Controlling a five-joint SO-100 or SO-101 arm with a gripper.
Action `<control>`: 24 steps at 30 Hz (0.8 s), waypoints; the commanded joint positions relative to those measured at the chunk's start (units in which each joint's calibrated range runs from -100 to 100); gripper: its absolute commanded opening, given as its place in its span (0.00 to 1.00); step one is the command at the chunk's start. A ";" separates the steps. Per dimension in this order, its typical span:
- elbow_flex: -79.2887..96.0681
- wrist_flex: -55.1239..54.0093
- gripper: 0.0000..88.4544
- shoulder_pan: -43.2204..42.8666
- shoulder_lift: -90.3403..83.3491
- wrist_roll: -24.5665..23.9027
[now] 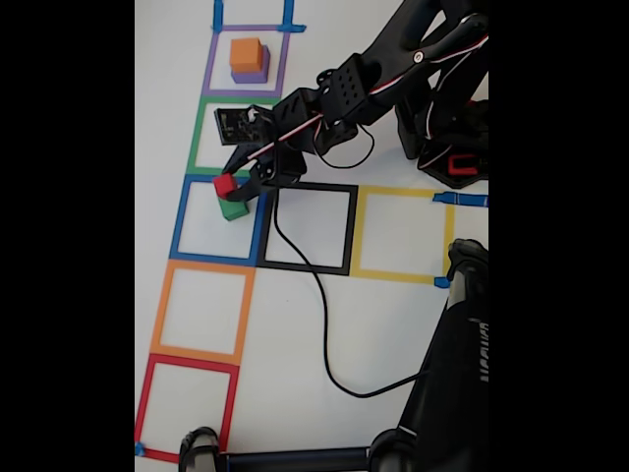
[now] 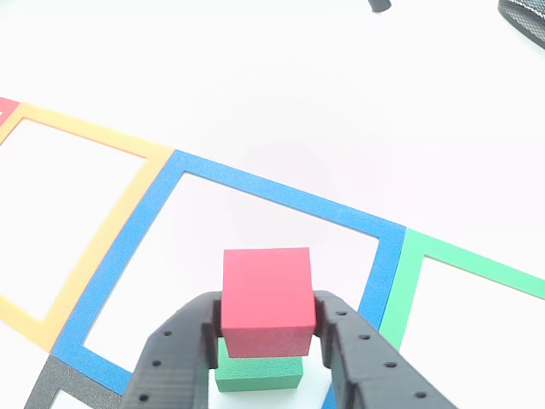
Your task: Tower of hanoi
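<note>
The white tabletop (image 1: 393, 324) carries a run of coloured tape square outlines, and the black arm (image 1: 393, 79) reaches across it from the upper right of the fixed view.

Of the cubes, the purple cube (image 1: 252, 73) sits inside the purple tape square (image 1: 209, 61) at the top of the fixed view, well apart from the pincer (image 1: 236, 182). The orange cube (image 1: 246, 53) rests on top of it.

The green cube (image 1: 234, 207) stands inside the blue tape square (image 1: 181, 218), near that square's right edge in the fixed view, directly below the pincer. In the other view the green cube (image 2: 259, 373) shows just under the red one, between the two black fingers (image 2: 174, 362).

The red cube (image 1: 225, 184) is the smallest. The pincer (image 2: 266, 332) is clenched on it, a finger pressing each side, and the red cube (image 2: 266, 298) sits on or just above the green cube's top; contact cannot be told.
</note>
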 commanded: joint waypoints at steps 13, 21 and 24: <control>-0.75 -13.20 0.05 0.95 10.69 0.36; -0.84 -16.52 0.06 0.86 14.08 0.36; -0.93 -17.73 0.06 1.24 15.61 0.36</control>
